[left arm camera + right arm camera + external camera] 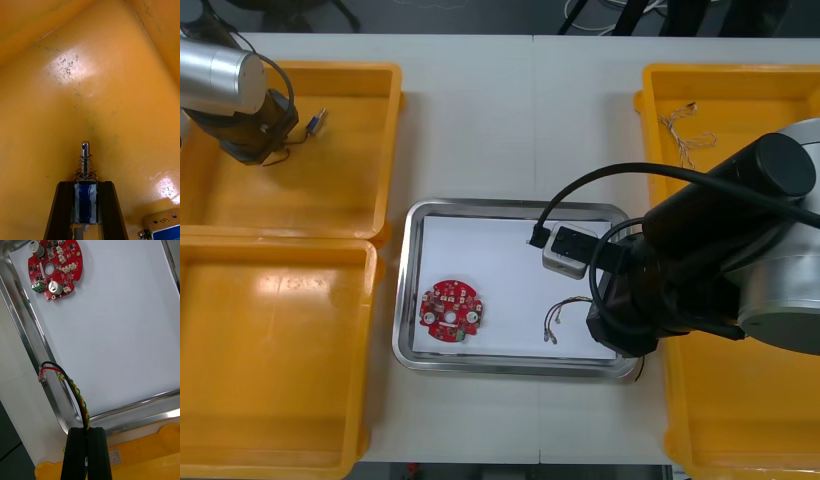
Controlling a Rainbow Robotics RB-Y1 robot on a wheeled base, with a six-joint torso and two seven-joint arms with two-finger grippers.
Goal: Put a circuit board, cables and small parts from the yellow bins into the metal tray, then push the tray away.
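The right gripper (87,429), clamped on the red and yellow cable (77,393), hangs at 3 o'clock of the metal tray (404,290). Ease it inward, off the rim, before releasing. The left gripper (85,184) pinches a small metal part (85,157) in the 10 o'clock yellow bin (330,170).

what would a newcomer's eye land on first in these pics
The round red circuit board lying on the white inside of the metal tray. Next, the right gripper, jaws shut on a red and yellow cable above the tray's right side, and the left gripper in the far left yellow bin, clamping a small metal part.
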